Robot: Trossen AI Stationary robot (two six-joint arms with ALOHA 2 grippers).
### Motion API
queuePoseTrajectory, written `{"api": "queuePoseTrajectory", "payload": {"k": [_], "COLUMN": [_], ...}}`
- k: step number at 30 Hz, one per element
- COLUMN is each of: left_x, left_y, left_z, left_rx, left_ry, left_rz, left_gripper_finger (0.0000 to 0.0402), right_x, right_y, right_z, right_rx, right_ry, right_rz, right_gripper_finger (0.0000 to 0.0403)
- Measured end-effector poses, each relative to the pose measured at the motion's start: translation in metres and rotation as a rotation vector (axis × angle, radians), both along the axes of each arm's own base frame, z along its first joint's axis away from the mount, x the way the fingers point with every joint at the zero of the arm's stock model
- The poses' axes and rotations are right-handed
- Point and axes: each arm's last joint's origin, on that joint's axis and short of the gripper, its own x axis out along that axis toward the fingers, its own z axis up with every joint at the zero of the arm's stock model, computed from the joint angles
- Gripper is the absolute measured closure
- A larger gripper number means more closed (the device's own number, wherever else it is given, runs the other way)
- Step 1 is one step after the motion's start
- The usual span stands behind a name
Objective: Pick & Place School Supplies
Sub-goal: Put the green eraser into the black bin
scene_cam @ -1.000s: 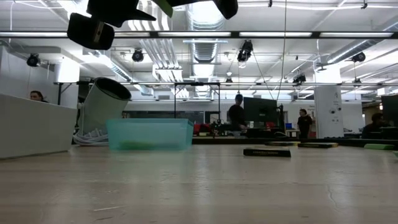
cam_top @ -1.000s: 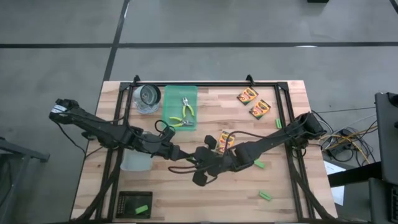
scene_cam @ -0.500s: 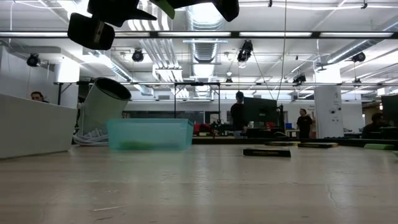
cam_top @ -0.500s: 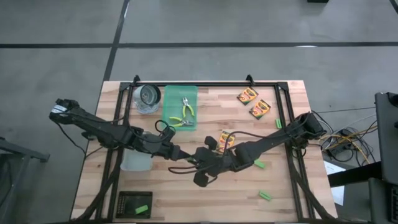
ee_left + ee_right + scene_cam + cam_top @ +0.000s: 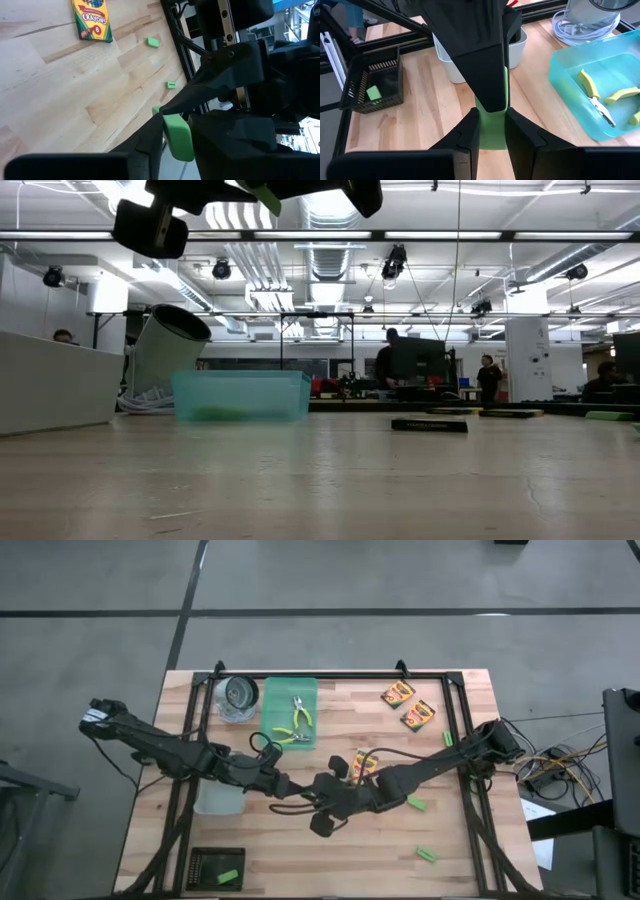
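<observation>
A small green block (image 5: 177,137) hangs in the air over the table's middle, and both grippers are shut on it. My left gripper (image 5: 303,798) reaches in from the left and my right gripper (image 5: 323,802) from the right, tip to tip. In the low view only a green sliver (image 5: 265,194) shows under the dark fingers. Three crayon boxes (image 5: 397,693) (image 5: 418,715) (image 5: 360,765) lie flat on the wood. Two pliers (image 5: 298,715) lie in the teal tray (image 5: 290,688). Loose green blocks (image 5: 417,804) (image 5: 427,854) (image 5: 447,738) rest on the table. My left gripper pinches the block's near end (image 5: 175,150) between its two fingers, coming almost level from the table's left. One of its fingers (image 5: 490,75) lies over the block's upper face. The block is lifted clear of the table. My right gripper pinches the block's other end (image 5: 492,132) by its two sides between its two fingers, slanting down from the table's right. The block sits between the fingertips, clear of the table, with the left gripper's fingers covering its far part.
A black basket (image 5: 205,860) at the near left holds one green block (image 5: 228,877). A white cup (image 5: 218,798) stands under the left arm. A clear container (image 5: 238,698) with a coiled cable sits at the far left, beside the tray. Black frame rails run along the table's edges.
My left gripper's fingers have drawn together on the green block, which my right gripper keeps still in the air. Neither arm has shifted.
</observation>
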Motion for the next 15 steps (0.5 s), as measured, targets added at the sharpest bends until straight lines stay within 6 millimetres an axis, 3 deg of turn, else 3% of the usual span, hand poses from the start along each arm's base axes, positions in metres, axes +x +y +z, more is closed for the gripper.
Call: {"api": "queuePoseTrajectory", "payload": {"k": [9, 15], "left_x": [-0.0003, -0.0003], "left_y": [0.0002, -0.0001], "left_z": [-0.0008, -0.0007], "left_rx": [0.016, 0.025], "left_ry": [0.006, 0.005], "left_rz": [-0.006, -0.012], "left_gripper_finger": [0.0340, 0.0342], "right_x": [-0.0001, 0.0001], "right_y": [0.0000, 0.0004], "right_z": [-0.0005, -0.0004], "right_rx": [-0.018, 0.000], "right_ry": [0.012, 0.012], "right_rz": [0.021, 0.030], "right_gripper_finger": [0.0335, 0.0319]}}
